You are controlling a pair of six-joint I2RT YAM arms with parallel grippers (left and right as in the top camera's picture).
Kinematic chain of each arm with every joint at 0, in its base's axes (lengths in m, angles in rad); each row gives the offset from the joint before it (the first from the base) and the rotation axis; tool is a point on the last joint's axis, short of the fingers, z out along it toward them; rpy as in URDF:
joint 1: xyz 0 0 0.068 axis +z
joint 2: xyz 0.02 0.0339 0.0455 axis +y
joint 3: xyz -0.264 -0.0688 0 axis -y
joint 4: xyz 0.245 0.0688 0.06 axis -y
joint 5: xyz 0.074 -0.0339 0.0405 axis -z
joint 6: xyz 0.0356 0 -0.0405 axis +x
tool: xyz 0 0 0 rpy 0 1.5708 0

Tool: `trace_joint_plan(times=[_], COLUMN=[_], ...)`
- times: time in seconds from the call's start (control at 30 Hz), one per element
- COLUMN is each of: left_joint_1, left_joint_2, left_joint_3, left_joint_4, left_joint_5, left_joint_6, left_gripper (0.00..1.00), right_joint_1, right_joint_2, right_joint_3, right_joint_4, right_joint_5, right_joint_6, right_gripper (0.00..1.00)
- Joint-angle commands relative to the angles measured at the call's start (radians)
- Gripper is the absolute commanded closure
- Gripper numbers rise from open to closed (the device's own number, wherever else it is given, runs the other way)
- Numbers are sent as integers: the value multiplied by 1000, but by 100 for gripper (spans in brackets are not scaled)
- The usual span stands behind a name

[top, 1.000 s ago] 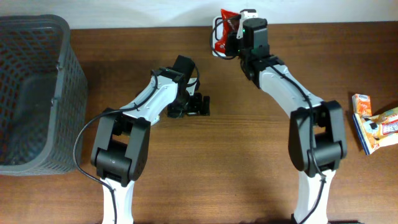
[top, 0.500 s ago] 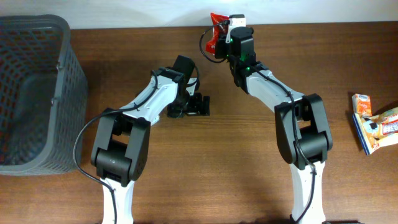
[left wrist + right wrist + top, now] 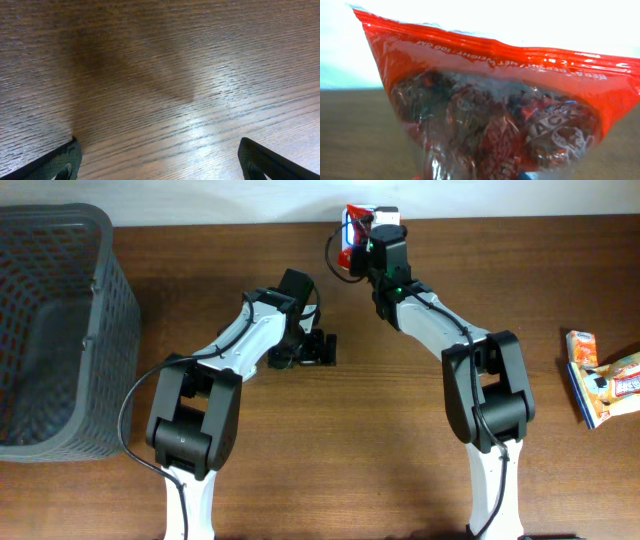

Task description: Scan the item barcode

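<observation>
Overhead – right pincer [image 3: 364,242] grips one red snack bag [image 3: 490,75] – left pincer [image 3: 327,349] gapes wide.

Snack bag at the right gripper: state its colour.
The snack bag is red with a clear window over dark contents; right wrist view shows it best.

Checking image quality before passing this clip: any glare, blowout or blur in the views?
Right wrist: backdrop above the red snack bag is blown out white. Left wrist: bright sheen on the wooden table, dark shadow upper left. Overhead: evenly lit, sharp.
</observation>
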Motion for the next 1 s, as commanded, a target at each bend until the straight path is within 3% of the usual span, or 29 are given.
trace_joint_plan(times=[0.0,0.2,0.3,0.53,0.7,0.77,0.83,0.9,0.93,0.97], left_joint_1=[8,8,8,8,8,7,7,8,8,8], left_joint_2=[33,33,33,33,33,33,33,33,33,33], left_joint_3=[-29,-29,-29,-29,-29,-29,-29,-29,-29,-29], left_joint_4=[2,5,5,4,5,5,5,5,5,5], left_joint_5=[-60,-60,-60,-60,-60,-60,-60,-60,-60,-60], left_joint_6=[16,16,16,16,16,16,16,16,16,16], left_gripper=[1,1,1,1,1,1,1,1,1,1], right_joint_1=[2,-60,-138,-461,-727,-802,-853,-895,-907,-916], right_joint_2=[-109,-286,-381,-451,-422,-420,-420,-420,-420,-420], right_joint_3=[20,20,20,17,-23,-51,-68,-82,-86,-86], right_joint_4=[-104,-437,-625,-912,-999,-990,-972,-945,-938,-938], right_joint_5=[129,228,228,220,214,163,96,41,40,40], right_joint_6=[-8,-6,64,160,177,178,178,178,178,177], right_gripper=[87,90,93,93,91,84,68,62,55,38])
